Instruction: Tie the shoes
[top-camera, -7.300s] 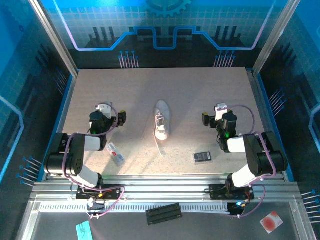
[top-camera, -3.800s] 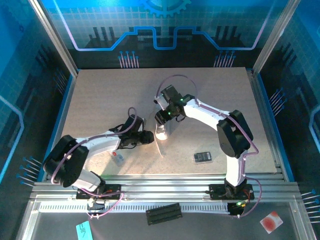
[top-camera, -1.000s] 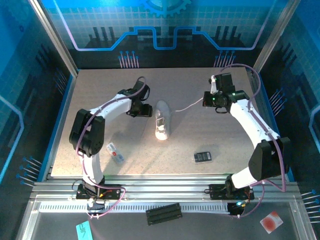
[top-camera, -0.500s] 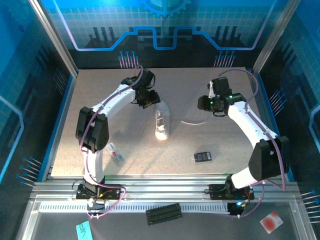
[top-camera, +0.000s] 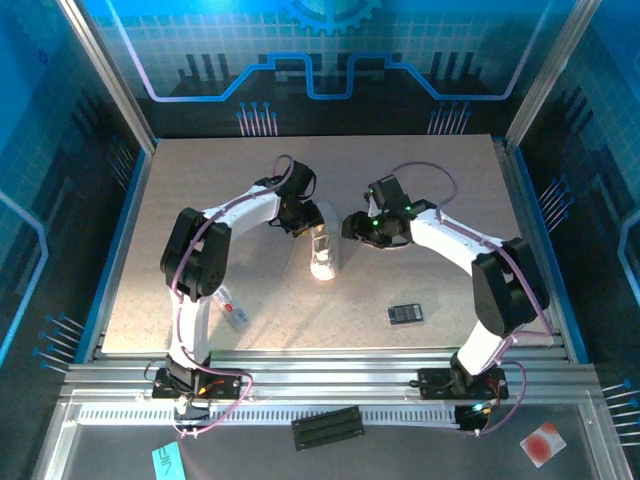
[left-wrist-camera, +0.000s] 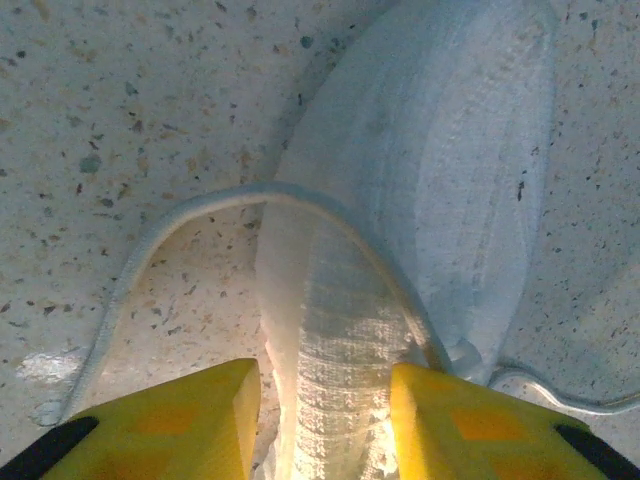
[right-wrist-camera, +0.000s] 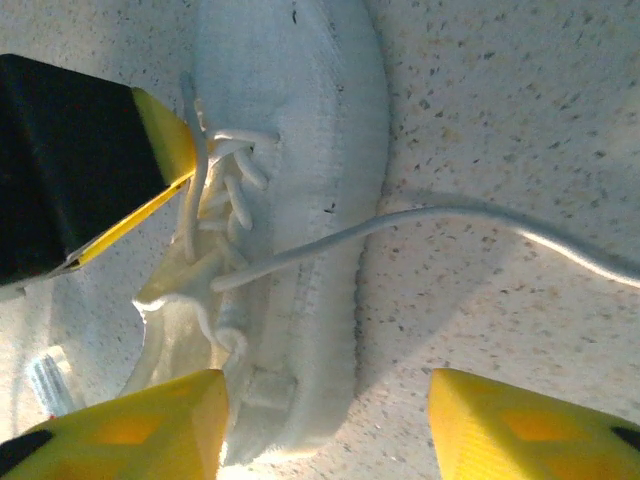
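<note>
**While Flanked by Both Hands: Sneaker at Mid-Desk**

Positioned at the middle of the desk (top-camera: 200, 200), lengthwise far to near: sneaker (top-camera: 322, 252). Set at its far-left end: left hand (top-camera: 303, 222), fingers (left-wrist-camera: 170, 420) partly open over the knit upper, not clamped on it. Held just right of the sneaker: right hand (top-camera: 352, 228), yellow fingertips (right-wrist-camera: 530, 425) well apart, gripping nothing. Trailing from the eyelets rightward across the desk, ahead of those fingertips: one loose lace (right-wrist-camera: 450, 215).
</note>
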